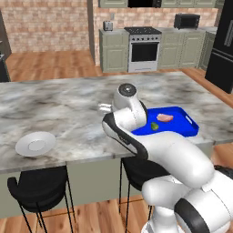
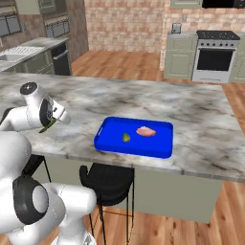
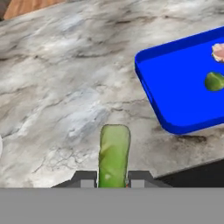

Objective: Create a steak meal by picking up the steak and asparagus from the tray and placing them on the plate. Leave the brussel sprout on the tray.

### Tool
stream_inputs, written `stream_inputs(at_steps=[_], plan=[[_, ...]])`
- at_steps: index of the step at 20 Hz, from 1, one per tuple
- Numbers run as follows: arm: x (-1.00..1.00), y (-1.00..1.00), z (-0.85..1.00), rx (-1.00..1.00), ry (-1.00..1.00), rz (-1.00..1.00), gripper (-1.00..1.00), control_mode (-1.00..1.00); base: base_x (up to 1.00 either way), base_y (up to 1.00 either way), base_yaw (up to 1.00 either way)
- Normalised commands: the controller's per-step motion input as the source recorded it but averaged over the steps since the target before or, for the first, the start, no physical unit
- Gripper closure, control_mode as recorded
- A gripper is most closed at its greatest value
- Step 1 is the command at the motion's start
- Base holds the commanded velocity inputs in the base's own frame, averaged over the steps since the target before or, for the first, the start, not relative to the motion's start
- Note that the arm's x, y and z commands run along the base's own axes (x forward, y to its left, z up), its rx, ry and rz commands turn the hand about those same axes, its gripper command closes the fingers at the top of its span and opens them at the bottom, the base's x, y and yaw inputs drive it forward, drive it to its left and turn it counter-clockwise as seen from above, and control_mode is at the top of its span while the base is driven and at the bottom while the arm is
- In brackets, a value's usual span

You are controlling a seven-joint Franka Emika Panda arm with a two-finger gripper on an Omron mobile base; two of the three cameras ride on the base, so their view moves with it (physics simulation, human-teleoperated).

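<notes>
A long grey marble counter (image 1: pixel 68 109) runs across this brick-walled kitchen, with black stools (image 1: pixel 38 193) tucked under its near edge. Closest to me, in the hand view, the gripper (image 3: pixel 113 178) is pinched tight on the asparagus (image 3: pixel 114 155), the green stalk sticking up between the two dark tips and held in the air over bare marble. In the right base view the stalk pokes out below the white hand at the left. The white plate (image 1: pixel 35 144) sits near the counter's front edge, at about nine o'clock from the arm. The blue tray (image 2: pixel 134 136) lies well apart from the plate, at about three o'clock. On it the brussel sprout (image 2: pixel 126 138) lies just beside the steak (image 2: pixel 146 131). Beyond, against the far wall, stands a steel oven (image 1: pixel 144 49).
</notes>
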Motion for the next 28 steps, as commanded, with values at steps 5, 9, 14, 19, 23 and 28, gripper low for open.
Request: stream_inputs(at_steps=[5, 9, 14, 19, 23, 28], plan=[[-0.08, 0.86, 0.00, 0.00, 0.07, 0.00, 1.00, -1.00, 0.00, 0.00, 0.00], [0.00, 0.89, -0.01, 0.00, 0.14, 0.00, 1.00, -1.00, 0.00, 0.00, 0.00], [0.00, 0.92, -0.03, 0.00, 0.14, 0.00, 1.00, -1.00, 0.00, 0.00, 0.00], [0.00, 0.80, -0.22, 0.00, 0.05, 0.00, 1.00, -1.00, 0.00, 0.00, 0.00], [0.18, 0.62, -0.41, 0.00, 0.00, 0.00, 1.00, -1.00, 0.00, 0.00, 0.00], [0.22, 0.46, -0.49, 0.00, 0.00, 0.00, 1.00, -1.00, 0.00, 0.00, 0.00]])
